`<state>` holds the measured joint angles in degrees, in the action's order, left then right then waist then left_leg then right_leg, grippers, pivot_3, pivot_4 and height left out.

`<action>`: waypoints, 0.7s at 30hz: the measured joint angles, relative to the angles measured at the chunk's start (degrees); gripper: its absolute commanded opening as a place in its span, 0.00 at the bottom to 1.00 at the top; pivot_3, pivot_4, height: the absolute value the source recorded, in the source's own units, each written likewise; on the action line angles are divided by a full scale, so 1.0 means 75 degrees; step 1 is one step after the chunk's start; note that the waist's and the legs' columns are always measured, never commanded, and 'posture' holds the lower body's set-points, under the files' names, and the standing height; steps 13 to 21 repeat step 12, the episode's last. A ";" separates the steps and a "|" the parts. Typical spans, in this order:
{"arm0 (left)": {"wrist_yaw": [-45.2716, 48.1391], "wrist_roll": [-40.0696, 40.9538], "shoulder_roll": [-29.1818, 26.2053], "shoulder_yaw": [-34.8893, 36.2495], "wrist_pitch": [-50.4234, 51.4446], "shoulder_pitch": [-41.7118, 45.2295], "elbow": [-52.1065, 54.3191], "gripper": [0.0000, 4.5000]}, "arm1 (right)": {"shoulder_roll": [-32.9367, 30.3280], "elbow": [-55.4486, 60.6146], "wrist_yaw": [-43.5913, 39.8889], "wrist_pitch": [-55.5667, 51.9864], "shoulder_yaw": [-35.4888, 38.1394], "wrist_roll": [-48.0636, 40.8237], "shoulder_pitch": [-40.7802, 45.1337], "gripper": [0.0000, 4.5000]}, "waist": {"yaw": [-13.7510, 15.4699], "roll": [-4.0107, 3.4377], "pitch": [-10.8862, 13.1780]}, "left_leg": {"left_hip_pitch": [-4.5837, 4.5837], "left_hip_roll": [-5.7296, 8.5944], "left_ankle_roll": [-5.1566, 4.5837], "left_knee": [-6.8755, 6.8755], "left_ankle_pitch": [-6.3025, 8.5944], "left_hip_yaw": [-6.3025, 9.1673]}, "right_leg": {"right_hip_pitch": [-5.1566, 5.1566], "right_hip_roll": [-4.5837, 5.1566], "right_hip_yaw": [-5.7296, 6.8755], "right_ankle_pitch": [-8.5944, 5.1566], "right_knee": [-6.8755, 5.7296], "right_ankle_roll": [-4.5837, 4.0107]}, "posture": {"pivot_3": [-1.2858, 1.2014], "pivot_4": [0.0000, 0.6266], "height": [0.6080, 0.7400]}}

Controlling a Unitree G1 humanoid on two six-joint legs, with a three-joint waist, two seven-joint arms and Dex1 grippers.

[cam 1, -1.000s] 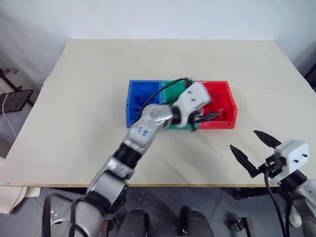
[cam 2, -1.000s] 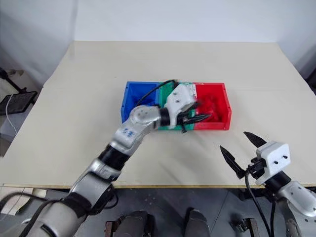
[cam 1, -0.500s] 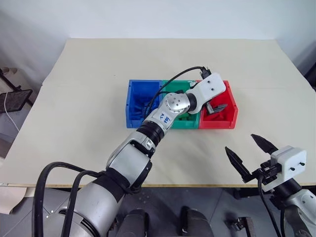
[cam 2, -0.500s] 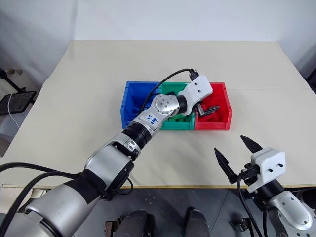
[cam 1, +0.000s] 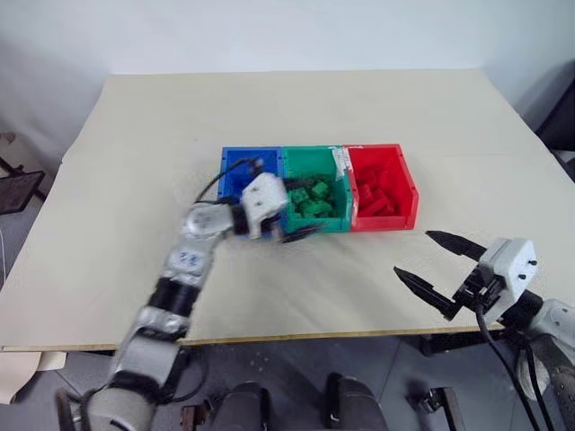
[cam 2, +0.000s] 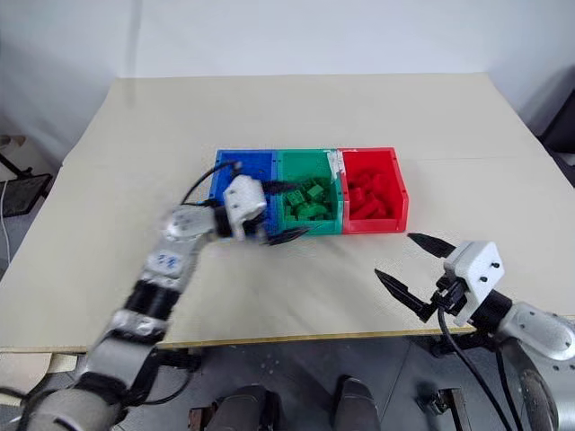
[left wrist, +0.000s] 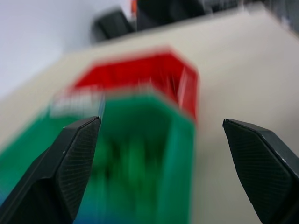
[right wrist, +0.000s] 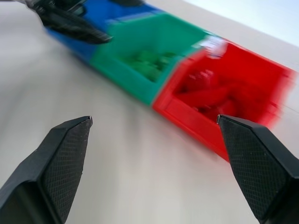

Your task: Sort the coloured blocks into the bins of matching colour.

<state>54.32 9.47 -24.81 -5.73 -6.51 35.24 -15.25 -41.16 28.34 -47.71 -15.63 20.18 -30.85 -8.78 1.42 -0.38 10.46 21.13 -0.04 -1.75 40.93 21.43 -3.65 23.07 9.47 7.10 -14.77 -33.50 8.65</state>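
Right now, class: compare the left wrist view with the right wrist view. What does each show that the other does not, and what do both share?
Left wrist view alone: dark shapes beyond the table's far edge. Right wrist view alone: the blue bin and the left gripper beside it, plus red blocks lying in their bin. Both share: the green bin, the red bin, the table, and each view's own open fingers.

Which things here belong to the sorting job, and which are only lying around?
Belong to the job:
- blue bin
- green bin
- red bin
- green blocks
- red blocks
- left gripper, open
- right gripper, open

Only lying around:
- table
- white tag
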 measured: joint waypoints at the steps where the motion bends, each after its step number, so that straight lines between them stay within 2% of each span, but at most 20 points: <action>1: 0.0097 0.0082 -0.0267 0.0165 0.0106 -0.0283 0.0224 0.99 | -0.0040 -0.0153 -0.0163 0.0039 -0.0065 0.0005 0.0103 1.00 | 0.0032 0.0000 0.0000 | 0.0013 0.0006 0.0000 0.0008 0.0000 -0.0002 | -0.0001 0.0000 0.0001 0.0000 -0.0002 0.0000 | 0.52 0.24 1.00; 6: 0.0412 0.0486 -0.1490 0.0846 0.0583 -0.1794 0.1437 0.99 | -0.0143 -0.0682 -0.0663 0.0313 -0.0411 0.0111 0.0628 1.00 | 0.0022 0.0001 0.0000 | 0.0003 0.0006 0.0002 0.0008 0.0003 0.0014 | -0.0009 0.0006 -0.0004 0.0000 0.0003 0.0001 | 0.52 0.24 1.00; 8: 0.0391 0.0533 -0.1752 0.1142 0.0653 -0.2382 0.1633 0.99 | -0.0111 -0.0859 -0.0668 0.0443 -0.0492 0.0217 0.0752 1.00 | 0.0002 0.0001 0.0000 | -0.0003 0.0002 0.0005 0.0005 0.0004 0.0013 | -0.0009 0.0005 0.0000 0.0000 0.0000 0.0001 | 0.52 0.24 1.00; 12: 0.0201 0.0636 -0.1825 0.1456 0.0793 -0.2685 0.1650 0.99 | -0.0020 -0.0946 -0.0644 0.0599 -0.0530 0.0349 0.0795 1.00 | 0.0054 0.0001 0.0001 | 0.0003 0.0002 0.0006 0.0009 0.0004 0.0013 | -0.0010 0.0005 0.0009 0.0000 -0.0005 0.0001 | 0.52 0.24 1.00; 21: 0.0201 0.0636 -0.1825 0.1456 0.0793 -0.2685 0.1650 0.99 | -0.0020 -0.0946 -0.0644 0.0599 -0.0530 0.0349 0.0795 1.00 | 0.0054 0.0001 0.0001 | 0.0003 0.0002 0.0006 0.0009 0.0004 0.0013 | -0.0010 0.0005 0.0009 0.0000 -0.0005 0.0001 | 0.52 0.24 1.00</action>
